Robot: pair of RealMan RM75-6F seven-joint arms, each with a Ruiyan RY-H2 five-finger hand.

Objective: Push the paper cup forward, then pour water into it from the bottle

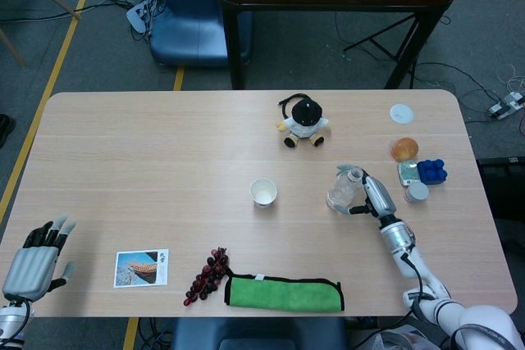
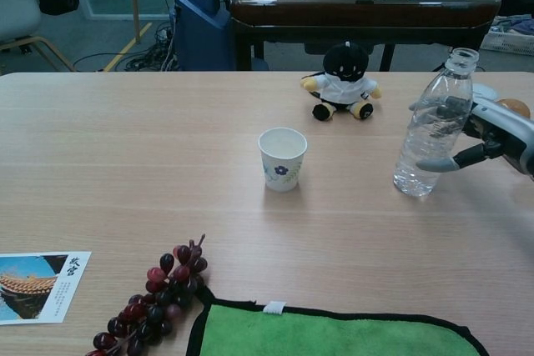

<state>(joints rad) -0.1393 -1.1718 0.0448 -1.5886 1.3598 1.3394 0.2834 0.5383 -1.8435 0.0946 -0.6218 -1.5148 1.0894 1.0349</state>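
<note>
Gripping the capless, label-free bottle (image 2: 427, 141), right hand (image 2: 498, 132); left hand (image 1: 34, 260) open; cup (image 2: 282, 158) flower-printed.

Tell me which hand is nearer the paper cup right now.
Right. The right hand grips the bottle just to the right of the paper cup. The left hand is open at the table's near left corner, far from the cup.

At the lower left of the chest view, a postcard (image 2: 37, 286) showing a temple roof bears two large Chinese characters, possibly "故宫"; smaller print beneath them is too fine to read. No other legible text appears.
</note>
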